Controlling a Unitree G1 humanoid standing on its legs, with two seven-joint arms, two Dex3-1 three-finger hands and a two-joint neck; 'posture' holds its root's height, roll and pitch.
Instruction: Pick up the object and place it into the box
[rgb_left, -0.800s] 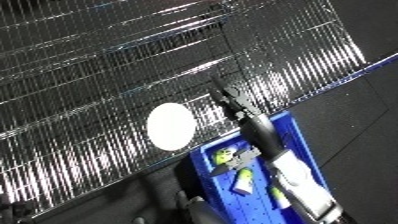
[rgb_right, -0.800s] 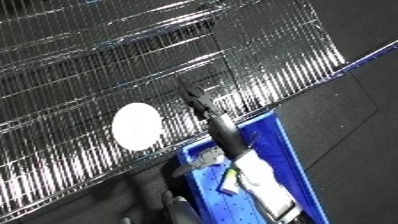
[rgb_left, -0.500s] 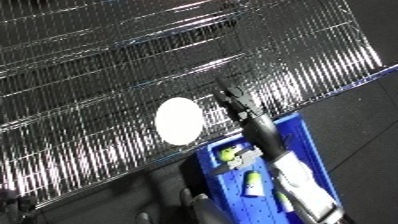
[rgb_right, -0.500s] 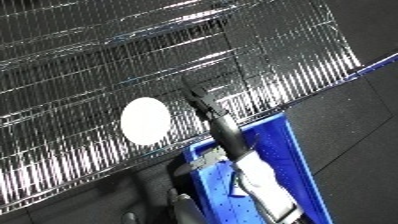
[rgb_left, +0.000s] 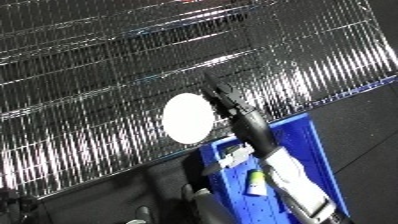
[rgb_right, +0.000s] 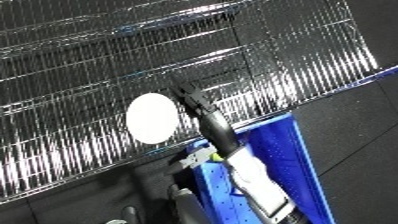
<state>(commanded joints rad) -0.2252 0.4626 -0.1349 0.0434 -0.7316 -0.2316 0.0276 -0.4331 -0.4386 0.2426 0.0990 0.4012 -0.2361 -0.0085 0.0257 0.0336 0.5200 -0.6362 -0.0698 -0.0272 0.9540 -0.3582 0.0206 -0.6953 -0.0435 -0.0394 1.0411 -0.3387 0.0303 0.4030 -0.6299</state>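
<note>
The right hand (rgb_left: 224, 98) reached up and away from the camera on its white and silver forearm (rgb_left: 289, 172), with its black fingers stretched out fairly straight and holding nothing. The fingertips lay just beside the right edge of a white disc (rgb_left: 187, 118); whether they touched it could not be told. The disc rested on a wire shelf (rgb_left: 107, 65), whose shiny grid filled the upper part of both views. Below the forearm stood a blue bin (rgb_right: 282, 150), near the front edge of the shelf. Inside the bin lay a small yellow-green item (rgb_left: 255, 182) and some pale objects, too indistinct to identify.
</note>
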